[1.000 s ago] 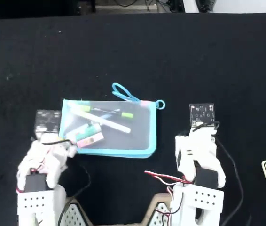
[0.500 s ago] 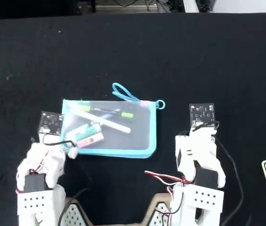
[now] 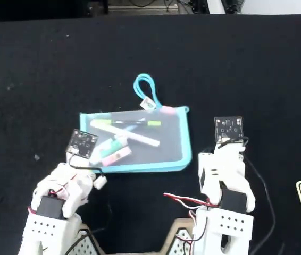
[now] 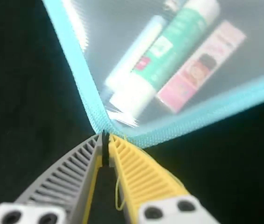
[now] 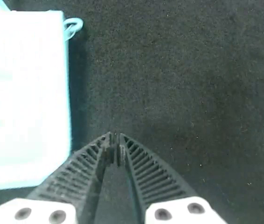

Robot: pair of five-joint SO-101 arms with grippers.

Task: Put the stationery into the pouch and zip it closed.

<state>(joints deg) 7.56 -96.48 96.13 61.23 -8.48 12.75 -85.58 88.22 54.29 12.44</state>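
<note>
Lying flat on the black table [image 3: 44, 64] in the high view, the translucent teal-edged pouch [image 3: 169, 151] holds the pens [image 3: 134, 137] and a green tube [image 3: 113, 144] inside it. Its blue loop [image 3: 145, 87] points away from the arms. The left wrist view has the left gripper [image 4: 105, 140] pinched shut on the pouch's corner, while the right wrist view shows the right gripper [image 5: 114, 142] closed on nothing, over bare table just beside the pouch.

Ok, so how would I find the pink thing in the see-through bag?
On the black table, find the clear pouch with the light blue edge. Inside, in its near left corner, lies a flat pink packet. It is flat and pink and white; the green tube beside it is round.
</note>
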